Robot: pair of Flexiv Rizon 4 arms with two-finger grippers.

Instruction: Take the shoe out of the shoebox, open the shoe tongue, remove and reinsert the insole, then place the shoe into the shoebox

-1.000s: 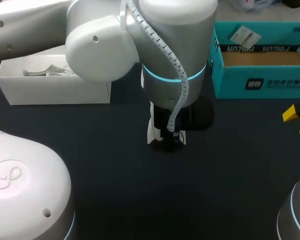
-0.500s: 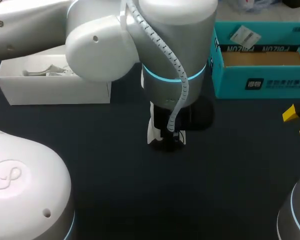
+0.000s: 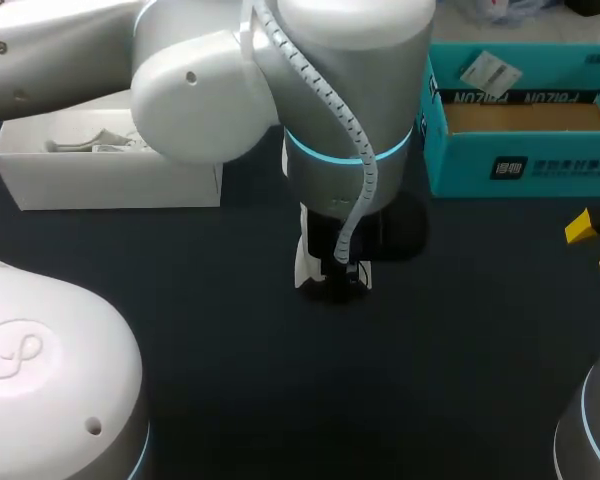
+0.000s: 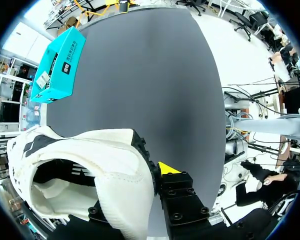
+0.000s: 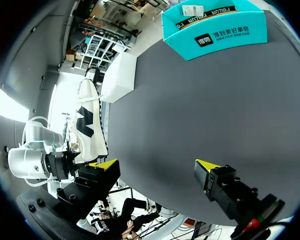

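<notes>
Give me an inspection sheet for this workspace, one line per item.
Surface: dark table, no spills seen.
Job's things: white shoe gripped at its opening's rim; teal shoebox open, far right.
Clutter: white box far left, pale items inside; card at the shoebox's far side.
Grippers: left gripper shut on the shoe; right gripper open, nothing between its fingers.
Cables: spiral-wrapped cable along the left arm.
Surroundings: nothing seen reaching over the table.

White shoe (image 4: pixel 117 160), black markings; teal shoebox (image 3: pixel 525 165)
</notes>
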